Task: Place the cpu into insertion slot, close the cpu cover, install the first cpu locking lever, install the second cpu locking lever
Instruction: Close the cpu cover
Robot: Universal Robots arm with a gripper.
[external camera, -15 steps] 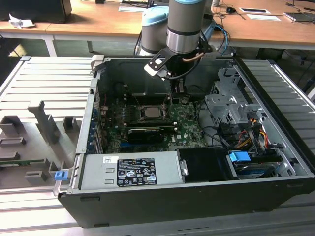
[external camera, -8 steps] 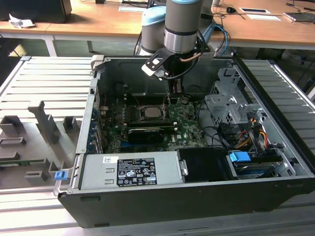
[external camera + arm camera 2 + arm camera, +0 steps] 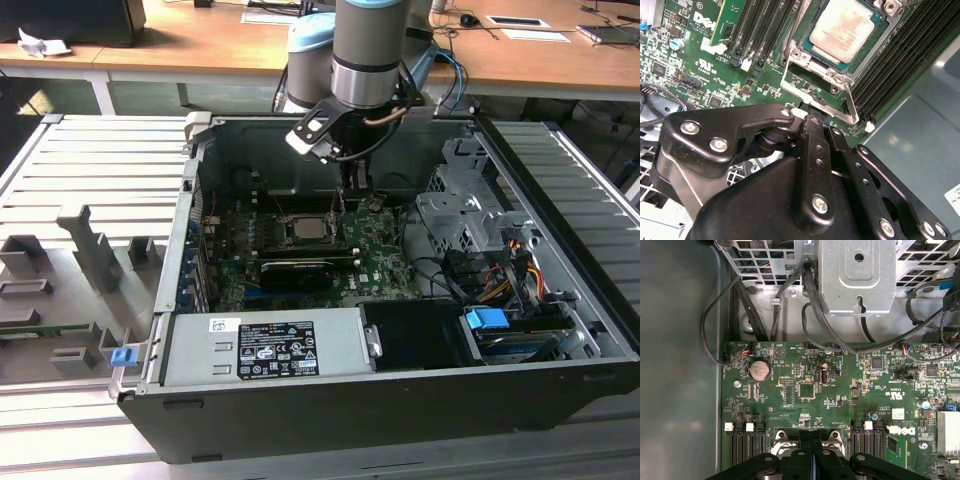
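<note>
Matte-black linkage plates, bolted with bright screws, belong to the gripper (image 3: 821, 125) and lie closest in both wrist views. Its two narrow fingers (image 3: 805, 442) are drawn together with no gap showing, and nothing is visible between them. In the exterior view the gripper (image 3: 352, 195) hangs from a grey-and-silver arm (image 3: 365, 50) inside an open dark sheet-metal computer case (image 3: 400, 420).

A little beyond the fingertips, the cpu (image 3: 842, 27), a small thin square chip with a dull pale-silver metal top, sits flat in the insertion slot (image 3: 799, 53), a dark square socket with a silver metal rim. By the look of it, the placing step is done.

The cpu cover (image 3: 815, 102), a thin stamped silver frame with a square middle opening, appears still raised between the fingertips and the chip, with green board showing through its opening. Its free edge lies right at the fingertips, but I cannot tell whether they touch. Closing the cover seems to be the step in hand, and both locking levers seem left to do. A thin silver rod (image 3: 852, 102) along one side of the frame may be one of them.

Around the socket spreads a glossy green circuit board (image 3: 805, 405) crowded with tiny components. Long black ribbed memory slots (image 3: 890, 65) run alongside. On the gripper's far side from the chip lie a round silver coin cell (image 3: 760, 370), a perforated bare-metal drive cage (image 3: 857, 275) and looping black rubbery cables (image 3: 810, 295).
</note>
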